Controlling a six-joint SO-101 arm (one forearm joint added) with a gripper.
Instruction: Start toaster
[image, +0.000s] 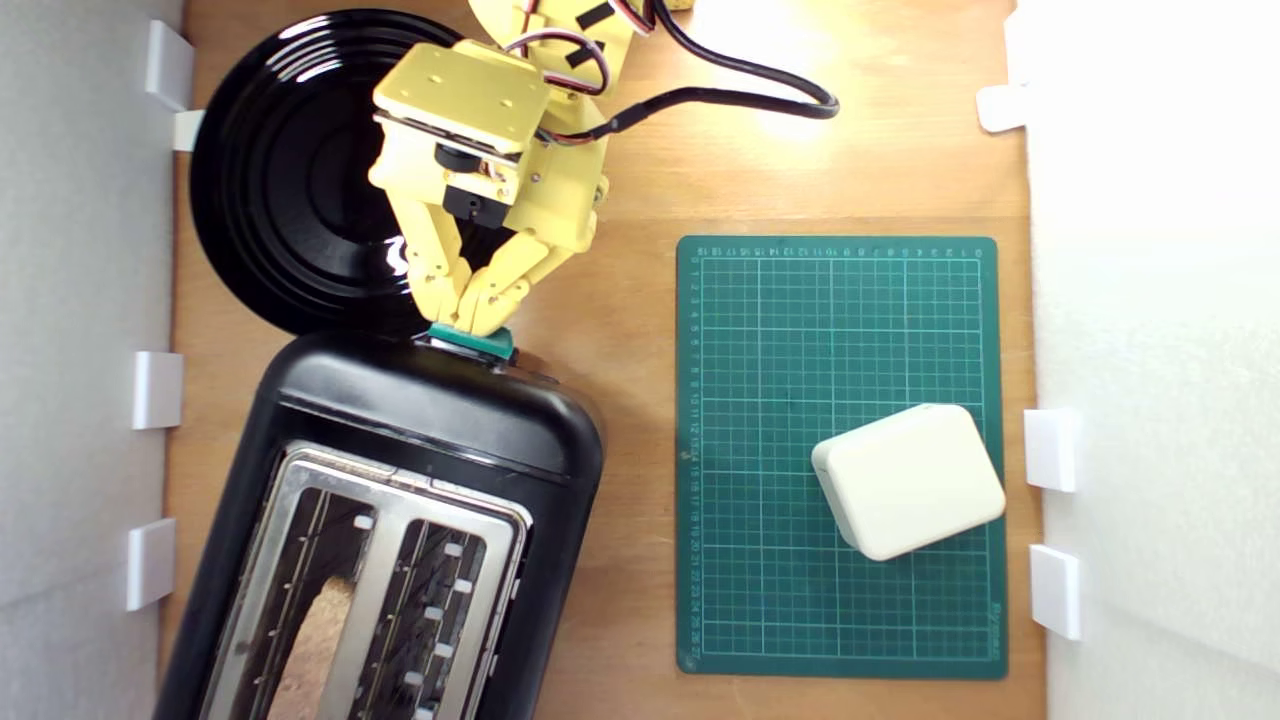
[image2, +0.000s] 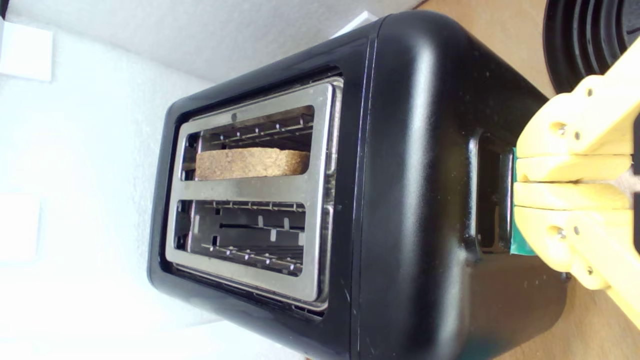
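Yellow plastic claw (image2: 520, 182) of mine: fingers pressed together, tips on small teal-green lever (image: 474, 341) | glossy black two-slot toaster (image: 420, 420): press lever straight down its slot, staying centred to avoid slipping.

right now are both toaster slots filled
No, in the wrist view only one slot of the toaster holds a slice; the other is empty.
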